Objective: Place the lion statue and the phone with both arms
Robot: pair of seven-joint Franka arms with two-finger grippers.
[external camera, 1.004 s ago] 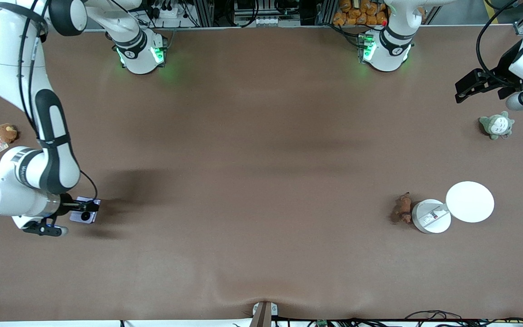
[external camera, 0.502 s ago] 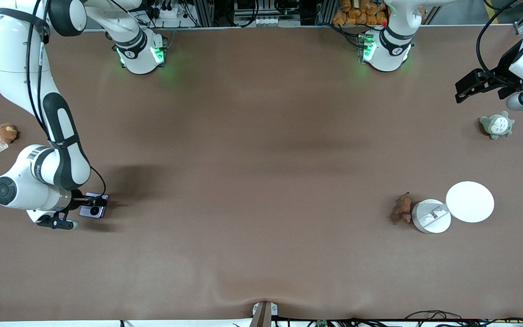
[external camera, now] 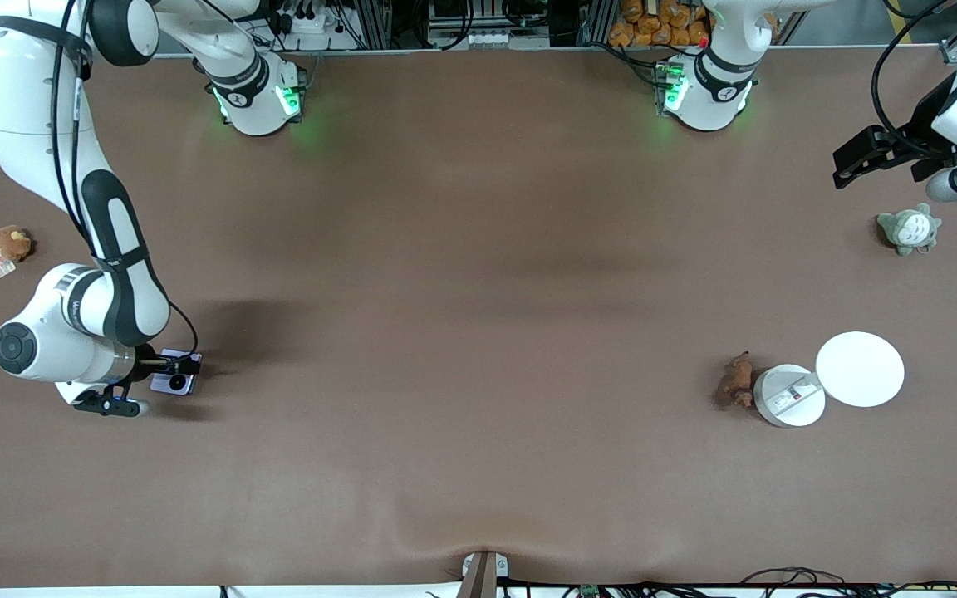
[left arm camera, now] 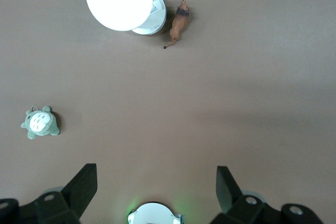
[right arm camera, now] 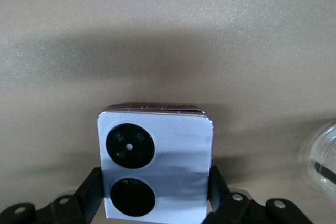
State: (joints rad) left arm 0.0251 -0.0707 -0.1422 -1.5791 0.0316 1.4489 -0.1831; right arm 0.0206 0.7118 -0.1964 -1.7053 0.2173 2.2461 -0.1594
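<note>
A: Since a second earlier, right gripper (external camera: 182, 374), fingers clamped on the phone (external camera: 173, 383), carried it toward table centre.

B: Left gripper (external camera: 881, 158) waited spread over the table's edge; lion statue (external camera: 737, 381) lay beside the white discs (external camera: 790, 395). Risk: edge-only pinch, phone might slip.

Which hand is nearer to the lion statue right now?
Left. The left hand hangs open above the grey-green plush toy at the lion statue's end of the table. The right hand grips the phone at the right arm's end.
</note>
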